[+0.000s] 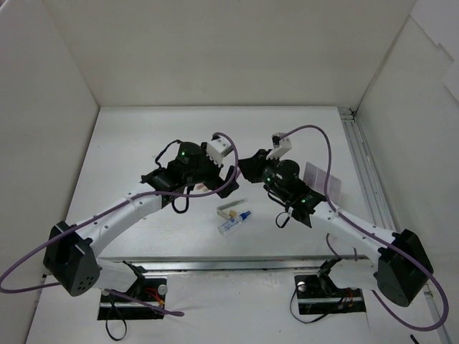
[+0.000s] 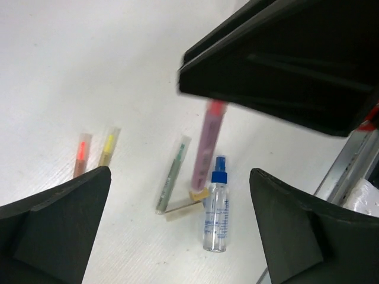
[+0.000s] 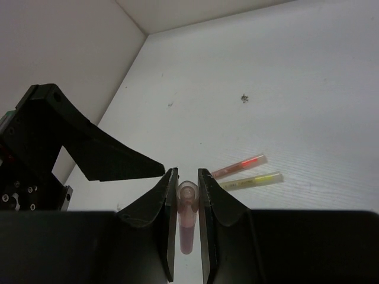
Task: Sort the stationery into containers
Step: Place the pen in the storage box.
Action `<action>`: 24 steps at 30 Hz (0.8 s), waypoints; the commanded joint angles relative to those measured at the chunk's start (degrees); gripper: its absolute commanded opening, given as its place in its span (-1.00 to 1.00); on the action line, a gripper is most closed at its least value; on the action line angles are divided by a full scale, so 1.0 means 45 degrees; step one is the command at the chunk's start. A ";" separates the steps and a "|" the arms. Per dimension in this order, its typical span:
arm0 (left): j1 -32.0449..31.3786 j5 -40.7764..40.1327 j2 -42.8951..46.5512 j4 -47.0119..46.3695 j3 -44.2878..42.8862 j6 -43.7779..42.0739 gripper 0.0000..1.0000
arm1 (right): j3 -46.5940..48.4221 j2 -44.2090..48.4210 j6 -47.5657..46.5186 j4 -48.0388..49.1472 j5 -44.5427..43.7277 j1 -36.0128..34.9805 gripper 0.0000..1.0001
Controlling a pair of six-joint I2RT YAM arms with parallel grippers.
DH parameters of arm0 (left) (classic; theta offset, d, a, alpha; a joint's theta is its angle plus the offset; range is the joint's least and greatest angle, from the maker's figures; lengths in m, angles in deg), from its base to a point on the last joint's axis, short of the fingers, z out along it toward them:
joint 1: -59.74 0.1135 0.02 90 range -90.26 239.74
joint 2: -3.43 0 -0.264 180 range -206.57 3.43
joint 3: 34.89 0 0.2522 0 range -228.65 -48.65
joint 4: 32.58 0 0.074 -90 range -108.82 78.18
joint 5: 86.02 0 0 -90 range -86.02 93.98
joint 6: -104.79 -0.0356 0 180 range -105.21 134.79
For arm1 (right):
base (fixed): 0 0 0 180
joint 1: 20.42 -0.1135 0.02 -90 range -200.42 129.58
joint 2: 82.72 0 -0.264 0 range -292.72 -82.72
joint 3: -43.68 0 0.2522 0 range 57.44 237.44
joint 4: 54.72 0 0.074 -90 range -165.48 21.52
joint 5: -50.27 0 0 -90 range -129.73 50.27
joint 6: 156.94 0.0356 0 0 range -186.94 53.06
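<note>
Right gripper [image 3: 188, 173] is clenched on the pink pen [image 3: 187, 219], held across its barrel near one end, just beyond the blue-capped bottle [image 2: 216, 207] — the left gripper [image 2: 180, 177] stands wide apart, grasping nothing. Light, stiff and likely slick, the pen would seat better pinched across mid-barrel — gripped near one end it may slide out.

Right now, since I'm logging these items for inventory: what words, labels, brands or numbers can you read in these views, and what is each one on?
No text here can be quoted.
clear bottle with a blue cap: blue print down its side, too blurred to read.
grey-green pen: no legible marking.
pink pen, orange pen, yellow pen: no lettering visible.
Top view: everything too small to read.
</note>
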 commanded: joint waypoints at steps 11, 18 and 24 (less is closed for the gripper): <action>0.1270 -0.3898 0.3357 -0.0397 0.1991 0.0309 0.99 | 0.0457 0.5567 -0.3619 -0.6711 -1.0639 0.0059 -1.00; 0.3674 -0.2337 0.2540 -0.0047 0.1857 0.1267 0.99 | 0.0202 0.5961 -0.4088 -0.7007 -1.1662 0.1403 -1.00; 0.4047 -0.1867 0.1564 -0.0281 0.1585 0.1503 0.99 | 0.0418 0.4438 -0.4322 -0.6306 -1.1623 0.2692 -1.00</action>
